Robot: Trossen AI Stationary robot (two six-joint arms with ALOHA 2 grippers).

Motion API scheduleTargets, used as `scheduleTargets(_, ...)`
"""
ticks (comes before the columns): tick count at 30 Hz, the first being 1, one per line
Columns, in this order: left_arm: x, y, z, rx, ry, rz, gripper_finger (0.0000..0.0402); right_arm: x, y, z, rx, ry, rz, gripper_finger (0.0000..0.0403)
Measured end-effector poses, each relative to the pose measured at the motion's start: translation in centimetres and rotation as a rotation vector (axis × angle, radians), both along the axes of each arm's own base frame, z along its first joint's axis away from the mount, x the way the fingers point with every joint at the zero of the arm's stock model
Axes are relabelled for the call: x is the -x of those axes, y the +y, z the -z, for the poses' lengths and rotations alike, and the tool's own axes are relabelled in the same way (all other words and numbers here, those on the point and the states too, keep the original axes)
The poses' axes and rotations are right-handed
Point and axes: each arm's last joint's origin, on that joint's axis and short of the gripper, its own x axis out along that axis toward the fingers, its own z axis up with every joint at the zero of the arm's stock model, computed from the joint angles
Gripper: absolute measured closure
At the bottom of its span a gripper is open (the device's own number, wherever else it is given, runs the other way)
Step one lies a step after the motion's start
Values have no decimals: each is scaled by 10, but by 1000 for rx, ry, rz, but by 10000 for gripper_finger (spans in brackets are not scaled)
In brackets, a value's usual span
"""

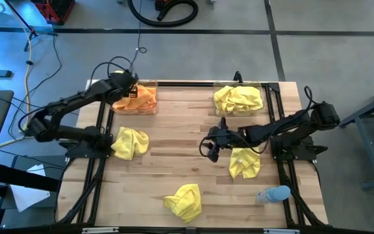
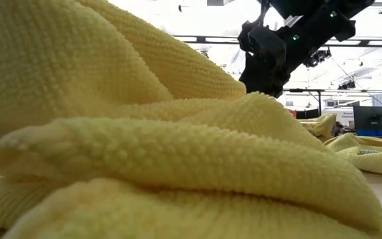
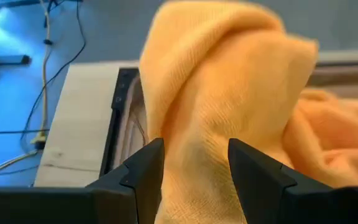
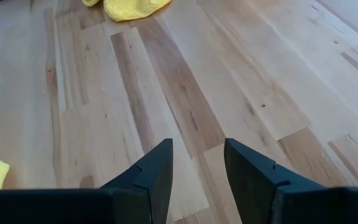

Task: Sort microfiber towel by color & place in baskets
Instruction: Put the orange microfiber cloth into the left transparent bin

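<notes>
Two baskets at the worktop's far edge | left gripper [image 3: 194, 165] over left basket [image 1: 149, 84], jaws apparently grasping orange towel [image 3: 229, 93] | right gripper [image 4: 197, 165] released mid-worktop | low view blocked by yellow towel [image 2: 144, 146]

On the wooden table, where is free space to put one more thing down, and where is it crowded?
Bare wood lies between the two clear plastic baskets, and at the near left corner beside the yellow towel. It is crowded around the right gripper, the yellow towel under that arm, and the pale blue object.
</notes>
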Motion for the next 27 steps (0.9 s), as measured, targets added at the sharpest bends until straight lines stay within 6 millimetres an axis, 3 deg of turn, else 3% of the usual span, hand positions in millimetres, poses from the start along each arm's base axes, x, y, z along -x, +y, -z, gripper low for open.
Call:
scheduleTargets(9, -4, -1, 38, 478, -22, 63, 244, 0, -3, 0, 0, 0, 10, 265)
scheduleTargets(13, -1, -6, 41, 551, 28, 60, 250, 0, -3, 0, -1, 0, 10, 265)
scheduleTargets(17, -1, -10, 28, 499, -11, 78, 251, 0, -3, 0, 0, 0, 9, 265)
scheduleTargets(27, 8, -20, -32, 264, -216, 95, 251, 0, -3, 0, 1, 0, 8, 265)
